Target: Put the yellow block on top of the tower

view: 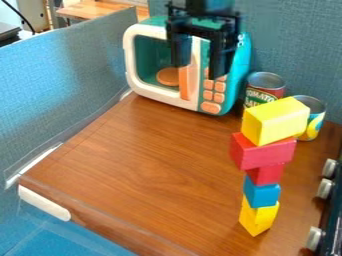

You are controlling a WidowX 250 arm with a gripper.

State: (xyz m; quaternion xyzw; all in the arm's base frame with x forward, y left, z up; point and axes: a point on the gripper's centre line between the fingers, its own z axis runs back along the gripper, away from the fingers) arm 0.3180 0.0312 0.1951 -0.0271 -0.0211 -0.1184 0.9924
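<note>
one word to read clearly, "tomato", on a can.
the word "tomato" stands on the label of the red and green can (264, 93), in pale capital letters on a dark green band. under it a second word begins with "sau", and its other letters i cannot read, beside the upper yellow block (276, 120). the other can (318, 115) has a blue and yellow label, but i cannot read any word on it. high on the turquoise side of the toy microwave (240, 65) is a small white mark, too small to read.
</note>
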